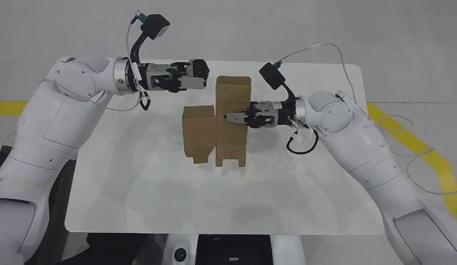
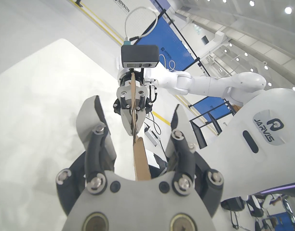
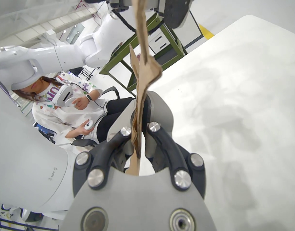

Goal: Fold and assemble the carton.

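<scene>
The table (image 1: 321, 193) is white with rounded corners, and I work over its middle. The carton (image 1: 214, 133) is above that middle, a flattened brown blank with its broad face up toward my top camera. Its panels are uneven: one taller strip reaches toward the far edge of the table, a shorter panel sits beside it on my left, and there are notched flaps along the near edge. A shadow shows on the table along that near edge. I cannot tell whether any part of the carton touches the table.

My right gripper (image 1: 230, 116) comes in from my right and is clenched on the carton near its centre, one finger above the cardboard and one below. In my right wrist view the fingers (image 3: 159, 111) press against both faces of the sheet, which I see edge-on. The sheet is a little crumpled just beyond them.

My left gripper (image 1: 206, 76) is at the far left corner of the carton, level with the tall strip. Its jaws are spread wide and grasp nothing. In my left wrist view the carton's edge runs between the two fingers (image 2: 97, 111), apart from both. Farther along that edge, the right gripper is clamped on the sheet.
</scene>
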Motion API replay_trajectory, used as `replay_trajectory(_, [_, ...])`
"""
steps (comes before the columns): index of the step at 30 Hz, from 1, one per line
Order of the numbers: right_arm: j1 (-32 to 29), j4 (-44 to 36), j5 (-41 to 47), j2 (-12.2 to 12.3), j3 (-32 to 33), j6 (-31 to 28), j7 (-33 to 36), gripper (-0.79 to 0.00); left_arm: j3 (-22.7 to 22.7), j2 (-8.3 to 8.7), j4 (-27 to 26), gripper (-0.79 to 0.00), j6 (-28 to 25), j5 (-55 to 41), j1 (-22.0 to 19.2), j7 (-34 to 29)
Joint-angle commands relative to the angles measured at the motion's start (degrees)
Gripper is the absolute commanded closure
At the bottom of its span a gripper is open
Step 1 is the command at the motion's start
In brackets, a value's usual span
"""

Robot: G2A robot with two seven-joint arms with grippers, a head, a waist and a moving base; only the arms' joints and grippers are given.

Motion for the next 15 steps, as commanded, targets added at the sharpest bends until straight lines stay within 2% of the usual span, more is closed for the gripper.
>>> replay_trajectory(1, [-0.77, -0.39, 1.16, 0.45, 1.34, 1.83, 0.13, 0.000, -1.13, 0.21, 0.88, -0.785, -0.95, 1.10, 0.87, 1.31])
replay_trajectory(9, [-4.52, -2.43, 3.48, 1.60, 5.39, 9.25, -2.08, 0.000, -2.18, 0.27, 1.36, -0.785, -2.72, 10.28, 5.93, 8.89])
replay_trajectory(15, [-6.82, -2.58, 3.16, 1.96, 7.60, 13.08, -5.27, 0.000, -2.38, 0.44, 0.47, -0.785, -3.23, 13.22, 9.16, 8.92])
